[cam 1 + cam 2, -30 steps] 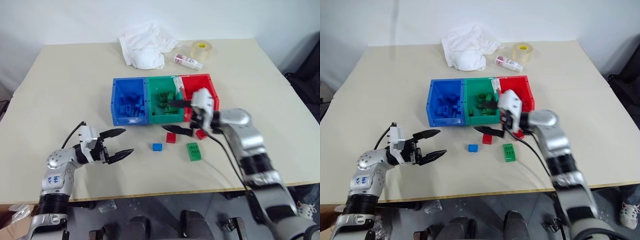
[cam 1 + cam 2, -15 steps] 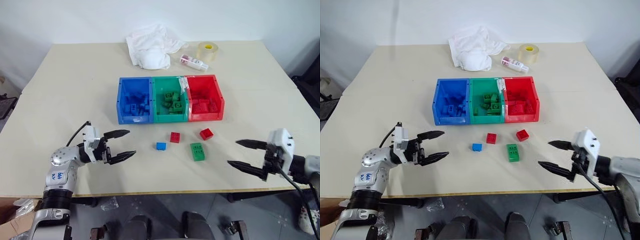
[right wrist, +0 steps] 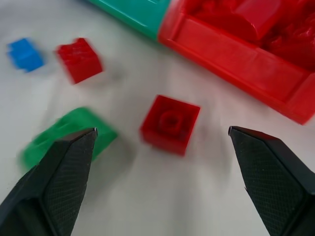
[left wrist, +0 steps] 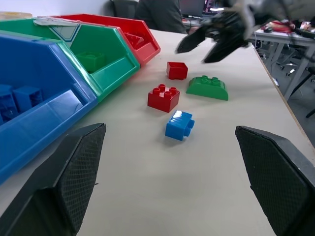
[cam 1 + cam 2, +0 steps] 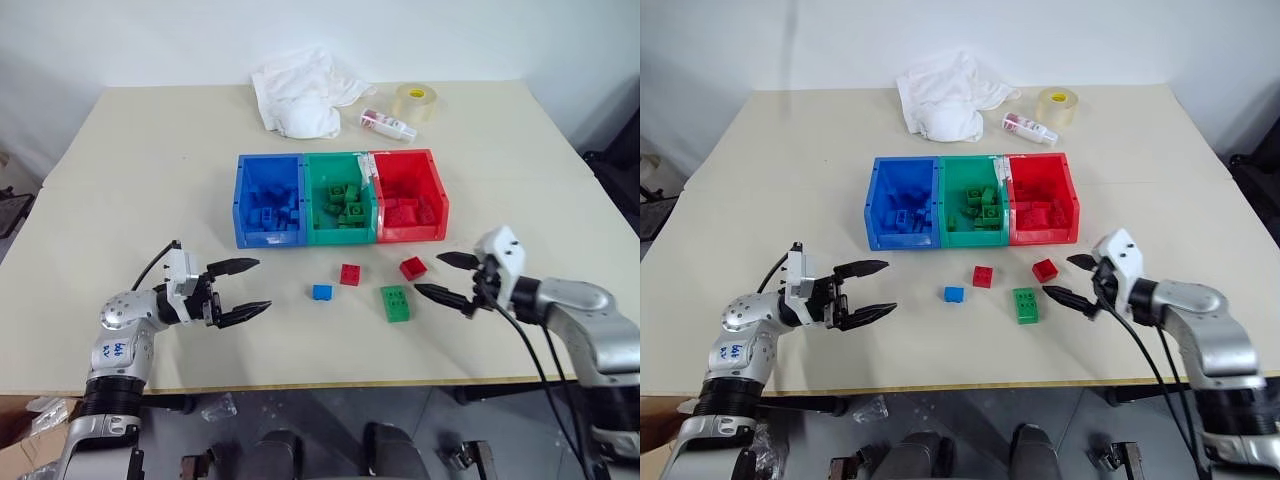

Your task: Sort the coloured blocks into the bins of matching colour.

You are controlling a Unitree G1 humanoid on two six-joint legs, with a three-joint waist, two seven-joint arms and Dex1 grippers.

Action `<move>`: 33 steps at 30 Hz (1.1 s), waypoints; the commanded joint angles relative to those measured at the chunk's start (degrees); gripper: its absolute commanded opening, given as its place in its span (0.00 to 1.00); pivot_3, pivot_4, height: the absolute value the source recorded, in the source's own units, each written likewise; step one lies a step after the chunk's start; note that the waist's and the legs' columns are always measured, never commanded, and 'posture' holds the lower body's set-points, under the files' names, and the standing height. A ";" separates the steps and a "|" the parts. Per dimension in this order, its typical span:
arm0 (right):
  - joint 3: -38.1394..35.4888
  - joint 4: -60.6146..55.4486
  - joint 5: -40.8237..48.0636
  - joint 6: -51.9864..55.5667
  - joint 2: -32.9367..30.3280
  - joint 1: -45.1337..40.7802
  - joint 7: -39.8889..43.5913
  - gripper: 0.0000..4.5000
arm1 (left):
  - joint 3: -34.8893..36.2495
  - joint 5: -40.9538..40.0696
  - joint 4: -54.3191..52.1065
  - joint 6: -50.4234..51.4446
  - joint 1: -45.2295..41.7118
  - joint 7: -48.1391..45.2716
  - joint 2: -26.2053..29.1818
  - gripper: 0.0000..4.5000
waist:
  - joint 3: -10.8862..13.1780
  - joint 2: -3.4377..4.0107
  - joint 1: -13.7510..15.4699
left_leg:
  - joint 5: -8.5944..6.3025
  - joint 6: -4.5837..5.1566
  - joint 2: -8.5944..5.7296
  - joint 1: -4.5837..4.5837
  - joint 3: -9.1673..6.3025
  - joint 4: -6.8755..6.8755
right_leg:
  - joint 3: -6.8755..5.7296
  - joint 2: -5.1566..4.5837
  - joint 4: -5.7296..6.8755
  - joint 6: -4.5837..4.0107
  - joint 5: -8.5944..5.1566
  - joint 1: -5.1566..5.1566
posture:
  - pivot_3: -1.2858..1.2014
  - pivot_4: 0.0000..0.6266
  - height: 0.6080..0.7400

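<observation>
Here the flat green brick (image 5: 395, 302) lies lengthwise front-to-back; both hands (left (image 5: 243, 290), right (image 5: 440, 277)) gape wide, empty.

Left pincer (image 5: 240, 287) and right pincer (image 5: 441, 277) gape, empty.

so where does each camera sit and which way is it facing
Left and right eye views: on the head, looking forward and down at the table and bins; both arms show.
Left wrist view: along the open left tool toward the loose bricks; its fingers show.
Right wrist view: along the open right tool at a red brick.
Both wrist views share the blue brick.
</observation>
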 commanded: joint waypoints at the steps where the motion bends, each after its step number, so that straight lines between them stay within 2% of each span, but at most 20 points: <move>1: 1.31 5.15 -2.48 -3.00 1.62 -3.17 -1.11 0.99 | 1.25 -1.24 -3.16 0.17 1.23 0.42 0.94 1.00 | 0.00 0.00 -0.07 | 0.00 0.00 0.00 0.00 -0.01 -0.01 | -0.01 0.00 0.01 0.00 0.00 -0.01 | 0.52 0.24 1.00; 3: 2.56 7.65 -3.96 -3.88 2.32 -4.24 -1.49 0.99 | 1.46 -1.33 -3.85 0.39 1.75 0.66 1.10 1.00 | 0.00 0.00 -0.04 | 0.00 0.00 -0.01 0.00 -0.02 -0.01 | -0.01 -0.01 0.01 0.00 0.00 0.00 | 0.52 0.24 1.00; 6: 2.55 7.40 -3.93 -4.06 3.13 -3.91 -1.55 0.85 | 1.80 -1.52 -4.71 0.60 2.56 0.95 1.43 1.00 | 0.00 0.00 -0.06 | 0.00 0.00 -0.01 0.00 -0.03 -0.01 | -0.02 0.00 0.02 0.00 0.00 0.00 | 0.52 0.24 1.00; 13: -0.77 -0.60 -1.36 -2.75 2.64 -0.92 -2.48 0.33 | 1.97 -1.63 -6.31 0.93 4.08 1.17 1.53 1.00 | 0.00 0.00 -0.06 | 0.00 0.00 -0.01 0.00 -0.03 -0.01 | -0.02 0.00 0.01 0.00 0.00 0.00 | 0.52 0.24 1.00; 17: -3.96 -8.52 2.57 0.26 2.47 -0.05 -3.52 0.33 | 1.62 -1.64 -6.59 0.88 4.27 1.13 1.29 1.00 | 0.01 0.01 -0.02 | 0.00 0.00 0.00 -0.01 -0.02 0.00 | -0.01 0.00 0.02 0.00 0.00 0.00 | 0.52 0.24 1.00; 20: -6.24 -11.25 4.48 1.64 2.69 -3.78 -5.69 0.33 | 1.28 -1.57 -6.59 0.88 4.06 1.16 0.97 1.00 | 0.01 0.01 -0.02 | 0.00 0.00 0.00 -0.01 -0.02 0.00 | 0.00 0.00 0.00 0.00 0.00 0.00 | 0.52 0.24 1.00; 25: -4.68 0.49 0.56 -2.91 4.03 -15.84 -8.38 0.33 | 0.58 -1.24 -5.72 0.68 3.14 0.79 0.52 1.00 | 0.01 0.02 -0.19 | 0.00 0.00 0.00 0.01 0.01 -0.01 | 0.02 0.00 0.01 0.00 0.00 -0.02 | 0.52 0.24 1.00; 28: -1.49 14.97 -4.37 -10.13 6.08 -24.87 -8.89 0.33 | 0.10 -0.95 -4.45 0.29 1.64 0.66 0.07 1.00 | 0.01 0.01 -0.40 | -0.01 -0.01 0.00 0.02 0.02 -0.05 | 0.00 0.03 0.03 -0.01 -0.01 -0.04 | 0.52 0.24 1.00; 33: -0.13 29.15 -7.70 -18.36 8.93 -32.56 -8.34 0.71 | -0.27 -0.71 -3.14 -0.26 0.27 0.50 -0.35 1.00 | 0.01 0.02 -0.61 | 0.00 -0.01 -0.03 -0.02 -0.03 -0.08 | -0.01 0.01 0.12 -0.01 0.00 -0.09 | 0.52 0.24 1.00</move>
